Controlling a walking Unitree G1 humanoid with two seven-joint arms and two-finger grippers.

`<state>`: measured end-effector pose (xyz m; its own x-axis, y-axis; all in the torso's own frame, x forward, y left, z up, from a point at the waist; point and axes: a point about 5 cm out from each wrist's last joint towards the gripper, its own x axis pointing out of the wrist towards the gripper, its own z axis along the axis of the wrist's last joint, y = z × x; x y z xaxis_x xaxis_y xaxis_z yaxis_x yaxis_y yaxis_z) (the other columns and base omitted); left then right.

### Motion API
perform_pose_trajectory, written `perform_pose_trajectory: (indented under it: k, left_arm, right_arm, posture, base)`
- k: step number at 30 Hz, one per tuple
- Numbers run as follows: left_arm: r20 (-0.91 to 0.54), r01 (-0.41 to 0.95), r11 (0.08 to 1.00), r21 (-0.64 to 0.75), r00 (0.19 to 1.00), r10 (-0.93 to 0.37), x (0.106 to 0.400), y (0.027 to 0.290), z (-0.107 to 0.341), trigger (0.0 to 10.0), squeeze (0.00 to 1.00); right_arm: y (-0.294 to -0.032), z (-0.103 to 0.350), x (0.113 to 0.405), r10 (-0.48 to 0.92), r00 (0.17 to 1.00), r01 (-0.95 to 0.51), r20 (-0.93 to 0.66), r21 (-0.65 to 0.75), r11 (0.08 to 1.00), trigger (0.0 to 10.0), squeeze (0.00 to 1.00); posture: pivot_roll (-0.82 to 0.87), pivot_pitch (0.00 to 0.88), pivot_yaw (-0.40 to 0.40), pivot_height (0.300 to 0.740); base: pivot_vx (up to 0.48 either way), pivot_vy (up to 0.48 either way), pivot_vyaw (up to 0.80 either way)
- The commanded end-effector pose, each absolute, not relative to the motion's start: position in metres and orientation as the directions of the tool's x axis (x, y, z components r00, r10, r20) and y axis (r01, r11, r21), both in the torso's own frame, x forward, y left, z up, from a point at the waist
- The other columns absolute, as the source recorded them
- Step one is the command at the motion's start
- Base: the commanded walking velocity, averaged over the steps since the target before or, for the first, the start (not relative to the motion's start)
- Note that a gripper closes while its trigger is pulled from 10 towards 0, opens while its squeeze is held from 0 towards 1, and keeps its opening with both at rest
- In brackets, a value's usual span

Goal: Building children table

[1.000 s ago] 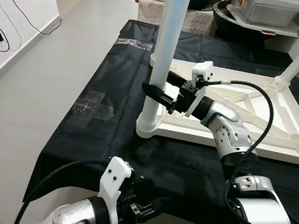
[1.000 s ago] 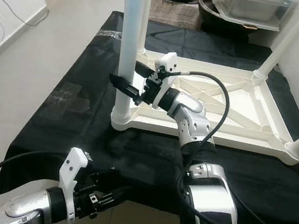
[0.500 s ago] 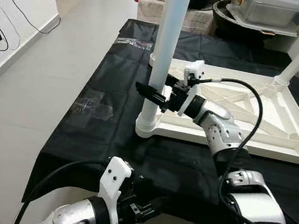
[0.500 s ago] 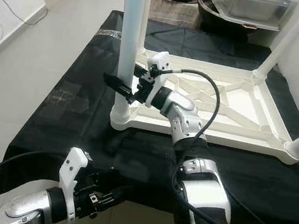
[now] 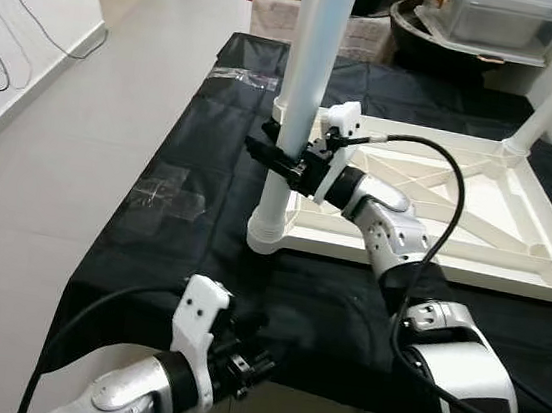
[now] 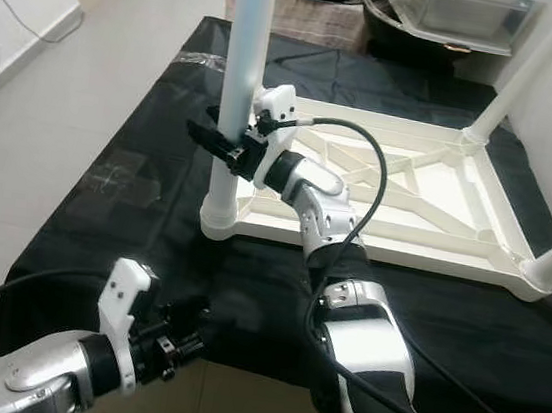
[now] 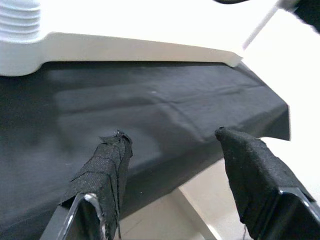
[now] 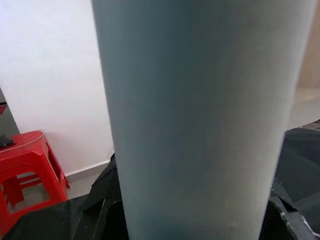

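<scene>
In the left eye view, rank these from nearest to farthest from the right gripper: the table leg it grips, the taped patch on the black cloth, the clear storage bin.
1. Table leg: between the right gripper's fingers, at the frame's near-left corner.
2. Taped patch: on the black cloth, to the robot's left.
3. Clear storage bin: far back, to the right.

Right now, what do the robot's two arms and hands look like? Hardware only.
Both arms are silver metal segments with black joints. A thick black cable loops from each wrist. Each wrist carries a white plastic camera mount. The right hand has two long black fingers. The left hand has two black fingers wrapped in coarse black fabric tape, with bare grey metal at their bases.
</scene>
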<state>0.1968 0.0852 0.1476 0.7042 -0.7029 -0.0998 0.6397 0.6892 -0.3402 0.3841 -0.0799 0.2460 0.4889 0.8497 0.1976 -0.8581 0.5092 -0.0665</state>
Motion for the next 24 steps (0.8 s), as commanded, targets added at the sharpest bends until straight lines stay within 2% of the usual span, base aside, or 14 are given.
perform_pose_trajectory:
  k: [1, 7, 8, 10, 11, 12, 13, 16, 17, 19, 20, 21, 22, 24]
  left_arm:
    - [-0.109, 0.628, 0.691, -0.359, 0.707, -0.699, 0.196, 0.086, 0.144, 10.0, 0.00]
    - [-0.114, 0.600, 0.739, -0.307, 0.748, -0.654, 0.208, 0.097, 0.143, 10.0, 0.00]
    - [-0.113, 0.604, 0.737, -0.302, 0.745, -0.657, 0.207, 0.096, 0.143, 10.0, 0.00]
    - [-0.113, 0.604, 0.737, -0.302, 0.745, -0.657, 0.207, 0.096, 0.143, 10.0, 0.00]
    - [-0.114, 0.612, 0.733, -0.298, 0.739, -0.664, 0.207, 0.094, 0.142, 10.0, 0.00]
    - [-0.114, 0.612, 0.733, -0.298, 0.739, -0.664, 0.207, 0.094, 0.142, 10.0, 0.00]
    - [-0.115, 0.623, 0.725, -0.292, 0.730, -0.674, 0.206, 0.091, 0.141, 10.0, 0.00]
    - [-0.115, 0.633, 0.718, -0.289, 0.721, -0.683, 0.207, 0.089, 0.140, 10.0, 0.00]
    - [-0.116, 0.643, 0.711, -0.285, 0.714, -0.691, 0.208, 0.088, 0.140, 10.0, 0.00]
    - [-0.116, 0.643, 0.711, -0.285, 0.714, -0.691, 0.208, 0.088, 0.140, 10.0, 0.00]
    - [-0.115, 0.651, 0.706, -0.280, 0.707, -0.698, 0.209, 0.086, 0.140, 10.0, 0.00]
    - [-0.115, 0.651, 0.706, -0.280, 0.707, -0.698, 0.209, 0.086, 0.140, 10.0, 0.00]
    - [-0.113, 0.659, 0.699, -0.277, 0.700, -0.705, 0.209, 0.085, 0.140, 10.0, 0.00]
    - [-0.111, 0.669, 0.693, -0.268, 0.693, -0.712, 0.210, 0.083, 0.140, 10.0, 0.00]
  right_arm:
    - [-0.080, 0.243, 0.384, 0.846, 0.493, -0.859, 0.204, -0.041, 0.511, 0.0, 0.00]
    - [-0.097, 0.238, 0.383, 0.760, 0.609, -0.774, 0.225, -0.041, 0.632, 0.0, 0.00]
    - [-0.108, 0.235, 0.383, 0.686, 0.690, -0.701, 0.233, -0.022, 0.713, 0.0, 0.00]
    - [-0.108, 0.235, 0.383, 0.686, 0.690, -0.701, 0.233, -0.022, 0.713, 0.0, 0.00]
    - [-0.121, 0.231, 0.383, 0.589, 0.776, -0.604, 0.228, -0.006, 0.797, 0.0, 0.00]
    - [-0.121, 0.231, 0.383, 0.589, 0.776, -0.604, 0.228, -0.006, 0.797, 0.0, 0.00]
    - [-0.135, 0.227, 0.379, 0.470, 0.855, -0.484, 0.220, 0.014, 0.875, 0.0, 0.00]
    - [-0.149, 0.220, 0.372, 0.318, 0.927, -0.328, 0.197, 0.020, 0.945, 0.0, 0.00]
    - [-0.160, 0.216, 0.366, 0.161, 0.972, -0.166, 0.172, 0.015, 0.986, 0.0, 0.00]
    - [-0.160, 0.216, 0.366, 0.161, 0.972, -0.166, 0.172, 0.015, 0.986, 0.0, 0.00]
    - [-0.169, 0.214, 0.358, -0.003, 0.988, 0.002, 0.152, 0.008, 1.000, 0.0, 0.00]
    - [-0.169, 0.214, 0.358, -0.003, 0.988, 0.002, 0.152, 0.008, 1.000, 0.0, 0.00]
    - [-0.175, 0.214, 0.352, -0.156, 0.979, 0.154, 0.134, 0.026, 0.988, 0.0, 0.00]
    - [-0.178, 0.215, 0.346, -0.288, 0.951, 0.283, 0.113, 0.063, 0.957, 0.0, 0.00]
  posture:
    - [0.22, 0.125, -0.117, 0.740]
    - [0.21, 0.115, -0.111, 0.740]
    - [0.21, 0.115, -0.111, 0.740]
    - [0.21, 0.115, -0.111, 0.740]
    - [0.21, 0.108, -0.106, 0.740]
    - [0.21, 0.108, -0.106, 0.740]
    - [0.20, 0.100, -0.103, 0.740]
    - [0.19, 0.092, -0.095, 0.740]
    - [0.19, 0.086, -0.090, 0.740]
    - [0.19, 0.086, -0.090, 0.740]
    - [0.19, 0.081, -0.088, 0.740]
    - [0.19, 0.081, -0.088, 0.740]
    - [0.19, 0.077, -0.087, 0.740]
    - [0.19, 0.071, -0.086, 0.740]
  base:
    - [0.000, 0.000, 0.00]
    - [0.000, 0.000, 0.00]
    - [0.000, 0.000, 0.00]
    - [0.000, 0.000, 0.00]
    - [0.000, 0.000, 0.00]
    - [0.000, 0.000, 0.00]
    - [0.000, 0.000, 0.00]
    - [0.000, 0.000, 0.00]
    - [0.000, 0.000, 0.00]
    - [0.000, 0.000, 0.00]
    - [0.000, 0.000, 0.00]
    - [0.000, 0.000, 0.00]
    - [0.000, 0.000, 0.00]
    - [0.000, 0.000, 0.00]
